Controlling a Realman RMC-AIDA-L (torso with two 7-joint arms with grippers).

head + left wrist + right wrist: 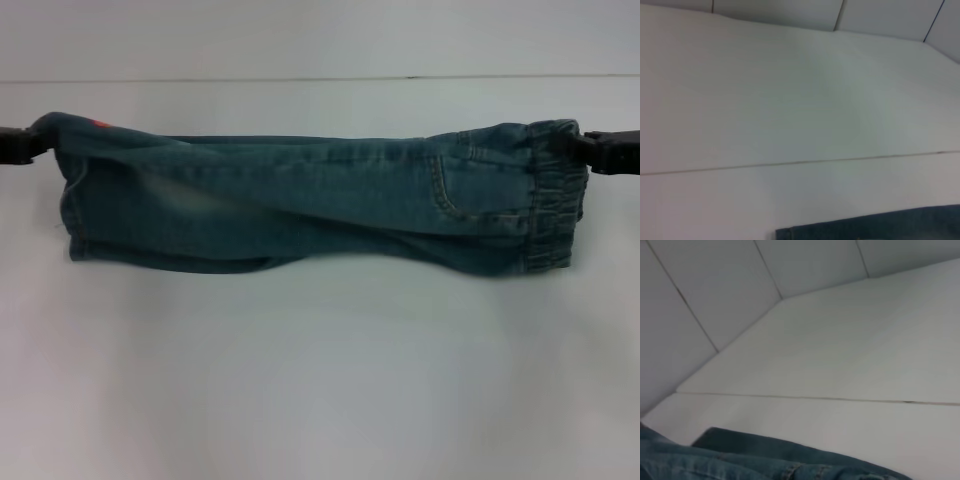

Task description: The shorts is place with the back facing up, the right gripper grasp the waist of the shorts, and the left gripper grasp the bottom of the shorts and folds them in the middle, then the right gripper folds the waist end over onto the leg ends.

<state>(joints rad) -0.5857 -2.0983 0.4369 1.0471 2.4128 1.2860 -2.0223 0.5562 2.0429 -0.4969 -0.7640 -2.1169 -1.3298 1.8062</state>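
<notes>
We see the shorts [300,205] as faded blue denim cloth, matt and slightly coarse, paler in a worn patch at centre left of the head view. The waist [553,195] at right is puckered, ribbed cloth. The table [320,380] under them looks smooth, white, faintly sheened.

Both pincers [18,146] cut off.
</notes>
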